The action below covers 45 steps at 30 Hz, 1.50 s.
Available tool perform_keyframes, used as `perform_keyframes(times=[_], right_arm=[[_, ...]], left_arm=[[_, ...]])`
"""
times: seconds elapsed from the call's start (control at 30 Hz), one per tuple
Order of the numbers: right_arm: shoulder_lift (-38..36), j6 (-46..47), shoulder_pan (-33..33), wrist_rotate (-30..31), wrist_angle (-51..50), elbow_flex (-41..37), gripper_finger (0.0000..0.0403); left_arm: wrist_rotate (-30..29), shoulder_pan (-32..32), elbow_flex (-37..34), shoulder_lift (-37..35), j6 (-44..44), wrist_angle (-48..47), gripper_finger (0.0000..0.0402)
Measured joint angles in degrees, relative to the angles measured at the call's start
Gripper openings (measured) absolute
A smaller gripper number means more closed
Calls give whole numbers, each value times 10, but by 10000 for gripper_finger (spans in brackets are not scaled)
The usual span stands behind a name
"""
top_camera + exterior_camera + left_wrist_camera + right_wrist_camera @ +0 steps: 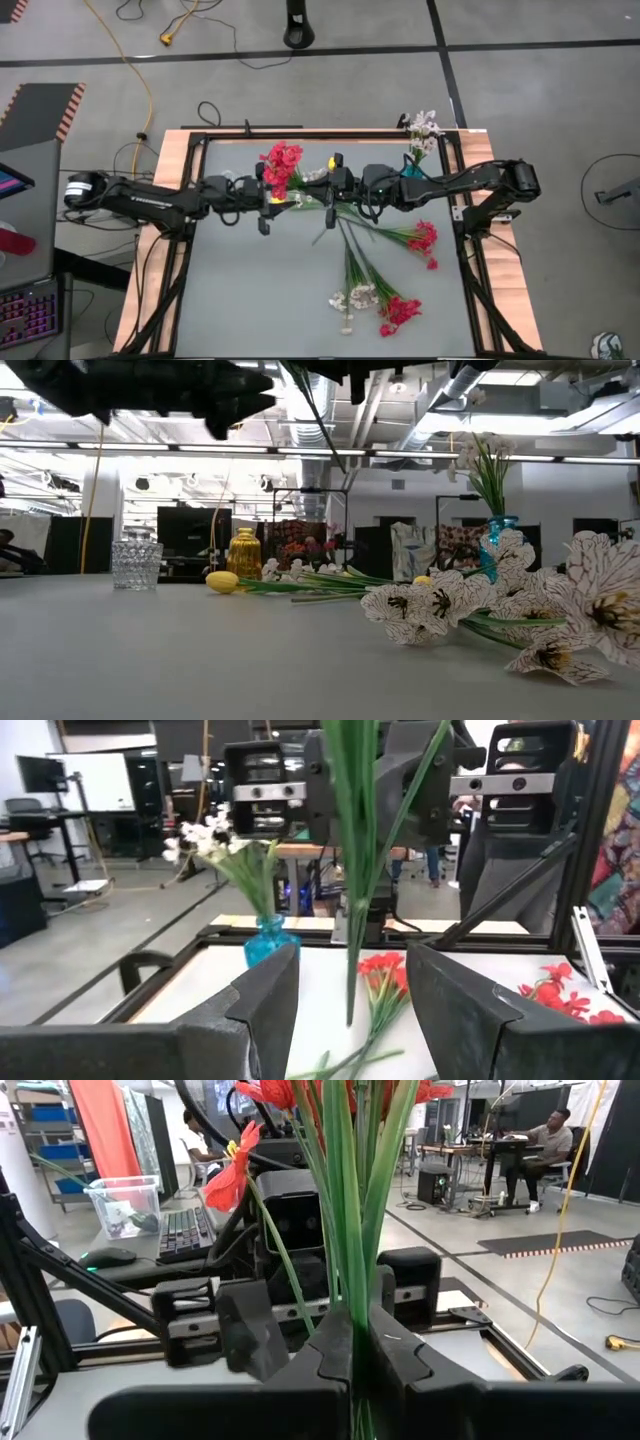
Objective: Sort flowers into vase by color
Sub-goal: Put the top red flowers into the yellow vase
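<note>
Red spray [282, 166] upright in right gripper [338, 192], blossoms up.

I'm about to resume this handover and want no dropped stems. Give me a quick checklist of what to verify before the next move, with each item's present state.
1. Right gripper shut on the red flower spray's stems: ok.
2. Left gripper open with its fingers either side of the same stems: ok.
3. Left fingers closed on the stems: not ok, a gap shows on both sides.
4. Spray lifted clear of the table: ok, the stem end hangs free above the tabletop in the left wrist view.
5. Blue vase upright with white flowers in it: ok.
6. Which vase takes the red spray: cannot tell.
</note>
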Motion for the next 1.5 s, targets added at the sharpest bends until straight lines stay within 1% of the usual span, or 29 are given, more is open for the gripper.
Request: perform_keyframes(times=[0.17,0.3,0.63,0.73,0.93,1.03,1.13,1.2,1.3,1.4,1.5], right_arm=[[0,-4,0,0,-1,0,37],[0,-4,0,0,2,0,37],[0,-6,0,0,13,0,37],[0,-6,0,0,12,0,37],[0,-5,0,0,12,0,37],[0,-4,0,-2,12,0,37],[0,-4,0,-2,12,0,38],[0,0,0,-2,12,0,43],[0,5,0,-2,12,0,58],[0,5,1,-2,9,0,82],[0,5,0,-1,5,0,118]], left_arm=[[24,0,46,50,0,0,174],[28,-1,68,71,-1,0,174],[33,-7,93,81,-1,0,169],[31,-7,95,81,-1,0,148],[8,-7,95,81,-1,0,74],[5,-7,95,81,-5,0,37],[5,-7,95,81,-6,0,11],[5,-7,95,81,-7,0,9],[5,-7,95,81,-10,0,16],[5,-7,95,81,-16,-1,19],[6,-7,95,81,-16,-1,16]])
